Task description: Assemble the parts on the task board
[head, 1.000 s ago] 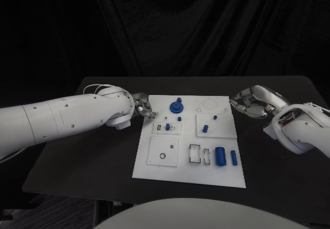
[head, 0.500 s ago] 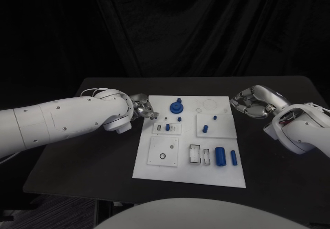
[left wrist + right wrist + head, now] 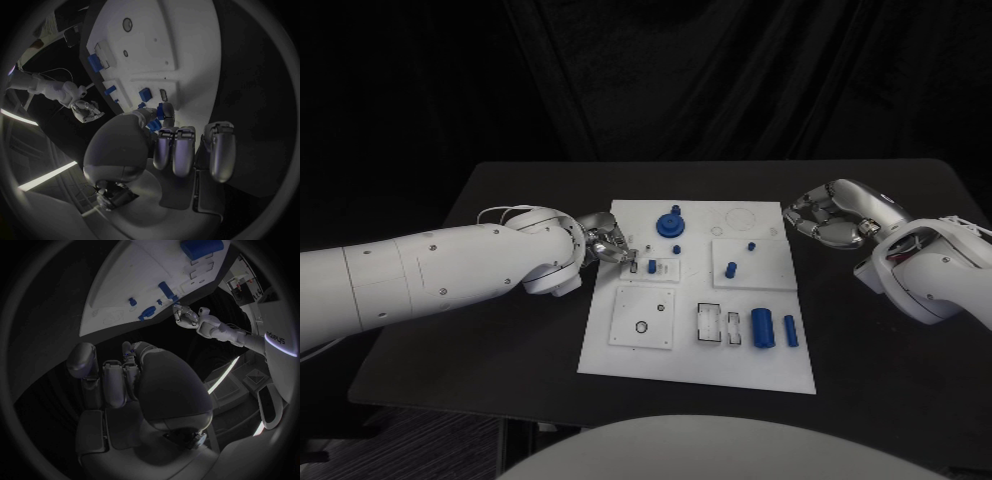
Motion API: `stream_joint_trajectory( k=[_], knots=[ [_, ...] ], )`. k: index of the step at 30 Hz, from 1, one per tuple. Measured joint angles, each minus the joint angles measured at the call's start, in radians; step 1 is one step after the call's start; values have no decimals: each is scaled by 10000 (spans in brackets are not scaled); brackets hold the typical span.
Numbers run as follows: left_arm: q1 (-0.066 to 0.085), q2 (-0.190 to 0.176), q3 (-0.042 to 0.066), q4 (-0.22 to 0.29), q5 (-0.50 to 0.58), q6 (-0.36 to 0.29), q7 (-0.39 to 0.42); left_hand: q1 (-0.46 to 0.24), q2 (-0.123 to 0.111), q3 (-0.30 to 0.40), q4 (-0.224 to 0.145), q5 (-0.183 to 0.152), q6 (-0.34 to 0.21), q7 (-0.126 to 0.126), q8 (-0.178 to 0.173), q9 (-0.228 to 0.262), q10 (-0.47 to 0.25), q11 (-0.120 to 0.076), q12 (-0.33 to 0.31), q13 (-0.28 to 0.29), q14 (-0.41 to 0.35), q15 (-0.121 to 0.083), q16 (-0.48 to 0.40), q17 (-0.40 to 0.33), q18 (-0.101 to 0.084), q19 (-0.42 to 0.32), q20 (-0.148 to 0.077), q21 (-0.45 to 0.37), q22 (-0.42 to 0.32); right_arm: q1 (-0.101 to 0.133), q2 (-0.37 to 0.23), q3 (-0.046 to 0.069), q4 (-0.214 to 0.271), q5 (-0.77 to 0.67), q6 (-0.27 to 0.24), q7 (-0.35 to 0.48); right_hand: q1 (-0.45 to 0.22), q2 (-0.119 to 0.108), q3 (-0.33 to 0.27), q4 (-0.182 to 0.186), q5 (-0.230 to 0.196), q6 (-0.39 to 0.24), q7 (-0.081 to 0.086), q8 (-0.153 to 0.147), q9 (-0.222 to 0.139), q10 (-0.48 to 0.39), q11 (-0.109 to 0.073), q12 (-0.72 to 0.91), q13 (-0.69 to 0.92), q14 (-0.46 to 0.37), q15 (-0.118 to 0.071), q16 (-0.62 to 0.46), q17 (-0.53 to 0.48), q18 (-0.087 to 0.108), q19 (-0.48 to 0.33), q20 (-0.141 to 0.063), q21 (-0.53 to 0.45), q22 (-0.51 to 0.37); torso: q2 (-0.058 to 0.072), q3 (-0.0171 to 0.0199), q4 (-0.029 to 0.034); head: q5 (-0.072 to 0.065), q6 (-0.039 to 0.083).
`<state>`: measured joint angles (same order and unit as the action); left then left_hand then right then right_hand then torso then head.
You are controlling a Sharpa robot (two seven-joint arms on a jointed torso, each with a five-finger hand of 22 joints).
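Left hand (image 3: 606, 243) fingers curled at task board (image 3: 697, 355) edge; right hand (image 3: 822, 218) curled empty

Both arms are bulky smooth white shells dotted with small dark screws. A thin pale cable (image 3: 506, 184) loops at the left wrist. The left hand (image 3: 604, 240) and right hand (image 3: 822, 222) are shiny silver metal.

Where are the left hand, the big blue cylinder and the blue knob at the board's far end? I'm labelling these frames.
left hand (image 3: 606, 241): head view, on its silver fingers at the board's edge.
big blue cylinder (image 3: 762, 327): head view, mid-body.
blue knob (image 3: 671, 222): head view, on its round top.
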<state>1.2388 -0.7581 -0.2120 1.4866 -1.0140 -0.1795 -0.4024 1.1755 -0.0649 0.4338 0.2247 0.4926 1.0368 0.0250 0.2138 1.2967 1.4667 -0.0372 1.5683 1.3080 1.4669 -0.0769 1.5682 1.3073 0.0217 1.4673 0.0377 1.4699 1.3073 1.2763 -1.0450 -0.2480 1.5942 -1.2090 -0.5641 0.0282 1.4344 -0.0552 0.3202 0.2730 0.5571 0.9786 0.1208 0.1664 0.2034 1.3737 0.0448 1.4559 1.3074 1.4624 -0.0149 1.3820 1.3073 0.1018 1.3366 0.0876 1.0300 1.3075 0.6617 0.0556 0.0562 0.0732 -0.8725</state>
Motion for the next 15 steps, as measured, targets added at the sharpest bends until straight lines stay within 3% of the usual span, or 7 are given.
stream_joint_trajectory(
  k=[6,15],
  knots=[
    [-186,-54,2,71,-311,-192,32,0,0,-1,1,-41,0,1,-8,12,0,0,0,0,0,0,0,0,-1,0,0,0,0,0,-37,0,10,0,0,-6,0,0,27,-28,0,0,0,0,0,0,0,0,0,0,0,0,0,0,0,0,0,-1,0,1,1,-18,0],
    [-316,-91,28,153,-610,-496,73,-120,14,-1,1,-42,21,14,42,60,1,1,0,0,0,0,0,0,0,0,0,40,0,0,-37,0,10,0,0,-10,0,0,27,-28,0,0,0,0,0,0,0,0,0,0,0,0,0,-1,0,0,0,-1,-3,3,-5,48,0]
  ],
)
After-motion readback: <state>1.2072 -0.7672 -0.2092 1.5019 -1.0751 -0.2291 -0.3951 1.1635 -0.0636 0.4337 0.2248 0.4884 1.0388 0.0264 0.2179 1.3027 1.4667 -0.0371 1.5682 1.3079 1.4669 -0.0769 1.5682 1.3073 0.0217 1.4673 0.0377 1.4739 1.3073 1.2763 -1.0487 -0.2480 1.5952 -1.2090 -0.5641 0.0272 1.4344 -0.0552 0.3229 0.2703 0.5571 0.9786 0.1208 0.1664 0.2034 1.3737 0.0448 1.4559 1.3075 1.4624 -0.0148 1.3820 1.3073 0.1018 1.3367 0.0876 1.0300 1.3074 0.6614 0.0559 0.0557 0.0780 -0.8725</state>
